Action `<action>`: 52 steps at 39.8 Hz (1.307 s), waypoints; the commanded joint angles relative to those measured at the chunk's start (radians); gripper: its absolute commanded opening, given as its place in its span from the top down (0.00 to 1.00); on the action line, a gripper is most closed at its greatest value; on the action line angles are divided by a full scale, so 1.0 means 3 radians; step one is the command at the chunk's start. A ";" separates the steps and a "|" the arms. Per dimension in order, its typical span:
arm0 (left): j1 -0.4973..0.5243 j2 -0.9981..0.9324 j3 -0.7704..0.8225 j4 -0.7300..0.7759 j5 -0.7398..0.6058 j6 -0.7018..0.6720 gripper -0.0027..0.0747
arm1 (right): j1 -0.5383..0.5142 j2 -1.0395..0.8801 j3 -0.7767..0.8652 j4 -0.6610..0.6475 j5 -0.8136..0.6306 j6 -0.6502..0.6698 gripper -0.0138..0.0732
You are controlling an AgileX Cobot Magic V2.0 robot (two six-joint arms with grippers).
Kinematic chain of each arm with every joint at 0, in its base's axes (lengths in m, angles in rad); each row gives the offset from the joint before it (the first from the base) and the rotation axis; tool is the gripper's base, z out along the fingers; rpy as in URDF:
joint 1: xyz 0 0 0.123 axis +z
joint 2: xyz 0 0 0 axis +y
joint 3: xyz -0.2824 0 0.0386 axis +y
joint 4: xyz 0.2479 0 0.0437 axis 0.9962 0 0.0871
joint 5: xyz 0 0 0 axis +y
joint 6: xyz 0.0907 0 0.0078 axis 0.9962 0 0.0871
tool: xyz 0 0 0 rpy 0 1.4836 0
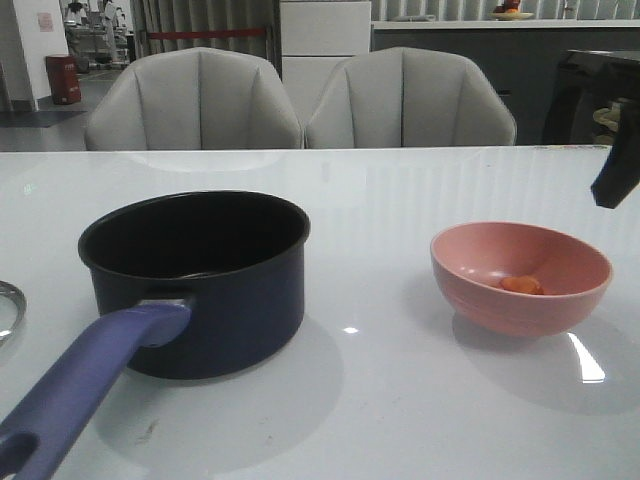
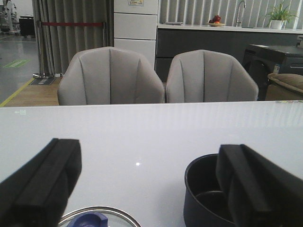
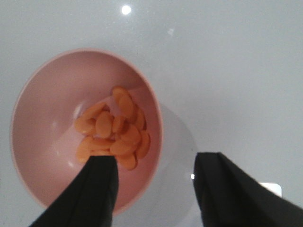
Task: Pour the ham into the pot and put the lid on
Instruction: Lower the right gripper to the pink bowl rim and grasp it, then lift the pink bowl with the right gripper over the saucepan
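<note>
Straddling the bowl (image 3: pixel 42 142) rim, right hand (image 3: pixel 154 189) spread.

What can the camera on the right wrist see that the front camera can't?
Only the right wrist view shows the whole heap of ham from above and both fingers of the open right end effector, one over the pink bowl. Only the front view shows the pot, an edge of the lid and two chairs. Both show the bowl, ham and white table.

Glossy white table (image 1: pixel 400 420); matt dark pot (image 1: pixel 200 290) (smooth purple handle).
</note>
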 commanded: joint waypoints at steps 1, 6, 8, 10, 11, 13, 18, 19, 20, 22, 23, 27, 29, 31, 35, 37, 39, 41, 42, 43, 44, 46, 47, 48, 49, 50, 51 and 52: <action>-0.0020 0.0032 -0.0092 -0.0025 -0.0215 -0.0004 0.15 | -0.0004 0.0178 -0.0297 0.0067 -0.0014 -0.0104 0.31; -0.0020 0.0032 -0.0092 -0.0025 -0.0213 -0.0004 0.15 | 0.0029 0.0506 -0.0548 0.0071 0.0132 -0.0202 0.31; -0.0020 0.0032 -0.0092 -0.0025 -0.0213 -0.0004 0.15 | 0.0044 0.0624 -0.0619 0.0073 0.0169 -0.0240 0.31; -0.0020 0.0032 -0.0092 -0.0025 -0.0213 -0.0004 0.15 | 0.0045 0.0728 -0.0691 0.0073 0.0188 -0.0249 0.31; -0.0020 0.0032 -0.0092 -0.0025 -0.0213 -0.0004 0.15 | 0.0045 0.0778 -0.0725 0.0073 0.0200 -0.0249 0.33; -0.0020 0.0032 -0.0092 -0.0025 -0.0213 -0.0004 0.15 | 0.0045 0.0850 -0.0771 0.0073 0.0219 -0.0249 0.39; -0.0020 0.0032 -0.0092 -0.0025 -0.0199 -0.0004 0.15 | 0.0045 0.0956 -0.0819 0.0081 0.0227 -0.0249 0.68; -0.0020 0.0032 -0.0092 -0.0025 -0.0193 -0.0004 0.15 | 0.0045 0.0960 -0.0819 0.0081 0.0216 -0.0249 0.70; -0.0020 0.0032 -0.0092 -0.0025 -0.0193 -0.0004 0.15 | 0.0045 0.0980 -0.0819 0.0081 0.0205 -0.0246 0.69; -0.0020 0.0032 -0.0092 -0.0025 -0.0193 -0.0004 0.15 | 0.0045 0.0999 -0.0819 0.0081 0.0186 -0.0246 0.67; -0.0020 0.0032 -0.0092 -0.0025 -0.0193 -0.0004 0.15 | 0.0045 0.1011 -0.0819 0.0081 0.0176 -0.0248 0.67; -0.0020 0.0032 -0.0092 -0.0025 -0.0193 -0.0004 0.15 | 0.0045 0.1024 -0.0819 0.0081 0.0071 -0.0248 0.68; -0.0020 0.0032 -0.0092 -0.0025 -0.0193 -0.0004 0.15 | 0.0045 0.1018 -0.0823 0.0088 0.0090 -0.0243 0.68; -0.0020 0.0032 -0.0092 -0.0025 -0.0193 -0.0004 0.15 | 0.0045 0.0999 -0.0855 0.0088 0.0125 -0.0246 0.68; -0.0020 0.0032 -0.0092 -0.0025 -0.0193 -0.0004 0.15 | 0.0100 0.0885 -0.0870 0.0085 0.0074 -0.0340 0.68; -0.0020 0.0032 -0.0092 -0.0025 -0.0193 -0.0004 0.15 | 0.0162 0.0809 -0.0870 0.0085 0.0007 -0.0408 0.68; -0.0020 0.0032 -0.0092 -0.0025 -0.0193 -0.0004 0.15 | 0.0240 0.0704 -0.0870 0.0083 -0.0078 -0.0463 0.68; -0.0020 0.0032 -0.0092 -0.0025 -0.0193 -0.0004 0.15 | 0.0334 0.0593 -0.0870 0.0075 -0.0168 -0.0475 0.68; -0.0020 0.0032 -0.0092 -0.0025 -0.0193 -0.0004 0.15 | 0.0380 0.0543 -0.0870 0.0066 -0.0209 -0.0475 0.68; -0.0020 0.0032 -0.0092 -0.0025 -0.0193 -0.0004 0.15 | 0.0450 0.0478 -0.0870 0.0041 -0.0254 -0.0475 0.68; -0.0020 0.0032 -0.0092 -0.0025 -0.0193 -0.0004 0.15 | 0.0508 0.0430 -0.0870 0.0003 -0.0318 -0.0475 0.68; -0.0020 0.0032 -0.0092 -0.0025 -0.0193 -0.0004 0.15 | 0.0658 0.0333 -0.0870 -0.0066 -0.0423 -0.0475 0.68; -0.0020 0.0032 -0.0092 -0.0025 -0.0193 -0.0004 0.15 | 0.0725 0.0295 -0.0870 -0.0117 -0.0499 -0.0475 0.68; -0.0020 0.0032 -0.0092 -0.0025 -0.0193 -0.0004 0.15 | 0.0816 0.0251 -0.0870 -0.0155 -0.0577 -0.0475 0.68; -0.0020 0.0032 -0.0092 -0.0025 -0.0193 -0.0004 0.15 | 0.0882 0.0217 -0.0870 -0.0199 -0.0633 -0.0475 0.68; -0.0020 0.0032 -0.0092 -0.0025 -0.0187 -0.0004 0.15 | 0.0972 0.0193 -0.0870 -0.0226 -0.0714 -0.0475 0.68; -0.0020 0.0032 -0.0092 -0.0025 -0.0191 -0.0004 0.15 | 0.1039 0.0173 -0.0870 -0.0260 -0.0776 -0.0475 0.68; -0.0020 0.0032 -0.0092 -0.0025 -0.0191 -0.0004 0.15 | 0.1105 0.0162 -0.0870 -0.0286 -0.0838 -0.0475 0.68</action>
